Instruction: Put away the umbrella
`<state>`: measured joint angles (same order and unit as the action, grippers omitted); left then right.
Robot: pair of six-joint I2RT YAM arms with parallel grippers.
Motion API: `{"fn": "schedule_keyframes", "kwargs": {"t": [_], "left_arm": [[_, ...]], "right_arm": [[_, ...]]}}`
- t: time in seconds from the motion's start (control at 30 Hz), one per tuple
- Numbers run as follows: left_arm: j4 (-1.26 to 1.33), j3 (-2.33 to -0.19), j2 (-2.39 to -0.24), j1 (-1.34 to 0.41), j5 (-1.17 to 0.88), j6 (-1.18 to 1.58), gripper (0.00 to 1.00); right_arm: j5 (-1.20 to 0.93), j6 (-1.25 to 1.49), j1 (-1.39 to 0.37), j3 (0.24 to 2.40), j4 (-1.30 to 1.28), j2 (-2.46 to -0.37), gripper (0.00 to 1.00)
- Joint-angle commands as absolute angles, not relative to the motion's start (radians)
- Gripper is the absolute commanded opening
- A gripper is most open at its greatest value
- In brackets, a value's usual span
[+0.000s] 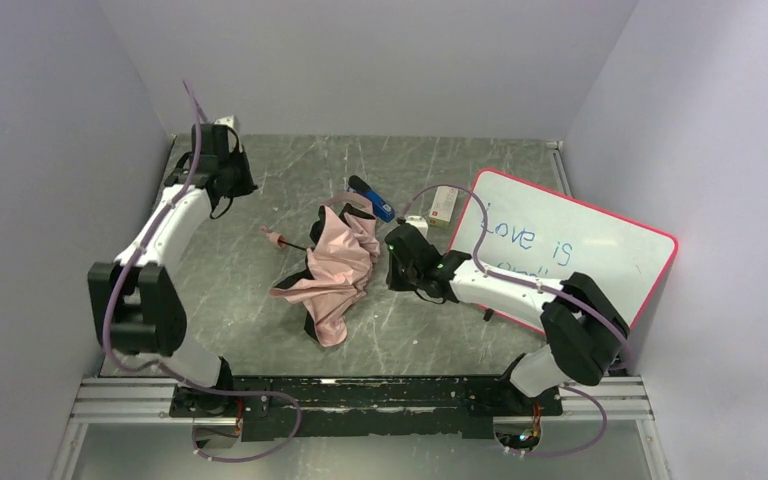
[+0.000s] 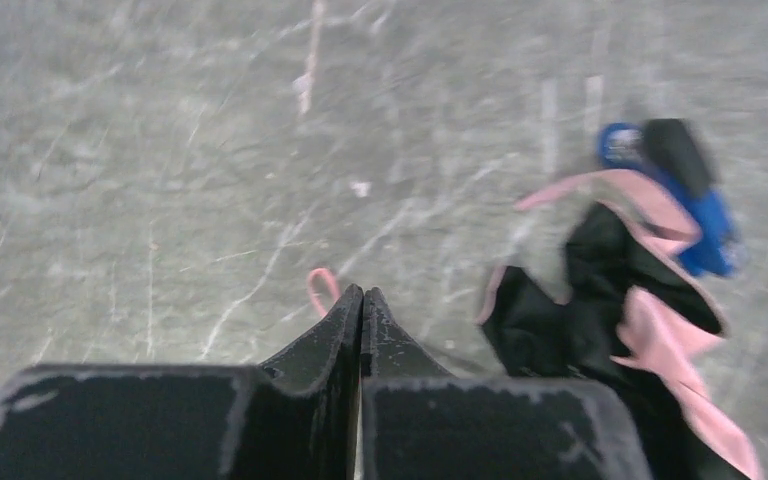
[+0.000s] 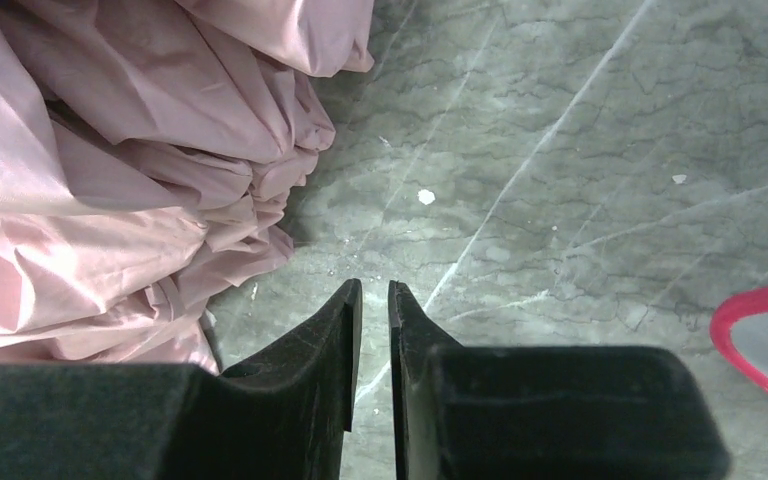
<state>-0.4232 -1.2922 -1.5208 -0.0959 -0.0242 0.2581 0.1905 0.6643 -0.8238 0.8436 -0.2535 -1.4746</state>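
One umbrella lies crumpled near the middle of the scratched, grey marbled table, its creased pale pink fabric bunched in soft folds, black lining showing, and a thin shaft poking out to the left. One blue-and-black stapler sits at its far edge. One glossy whiteboard, red-rimmed with rounded corners, lies on the right. Of two black grippers, the left gripper has wedge-shaped fingers pressed together on nothing; the right gripper, just beside the fabric, shows a narrow empty slit
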Motion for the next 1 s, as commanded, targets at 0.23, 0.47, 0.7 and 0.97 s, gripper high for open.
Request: {"fn": "schedule_keyframes", "kwargs": {"t": [0.23,0.47,0.7,0.97], "left_arm": [[-0.414,-1.341,-1.824,-0.041,0.034,0.226,0.05],[-0.437,-1.351,-1.918,-0.041,-0.026,0.153,0.05],[-0.503,-1.348,-1.972,-0.041,-0.14,0.063,0.05],[-0.472,-1.307,-1.944,-0.057,-0.229,0.028,0.05]], "right_arm": [[0.166,0.611,-0.81,0.94,-0.233,-1.605,0.2],[0.137,0.585,-0.782,1.039,-0.224,-1.72,0.2],[0.088,0.565,-0.773,1.106,-0.239,-1.798,0.2],[0.037,0.557,-0.773,1.133,-0.232,-1.837,0.2]]}}
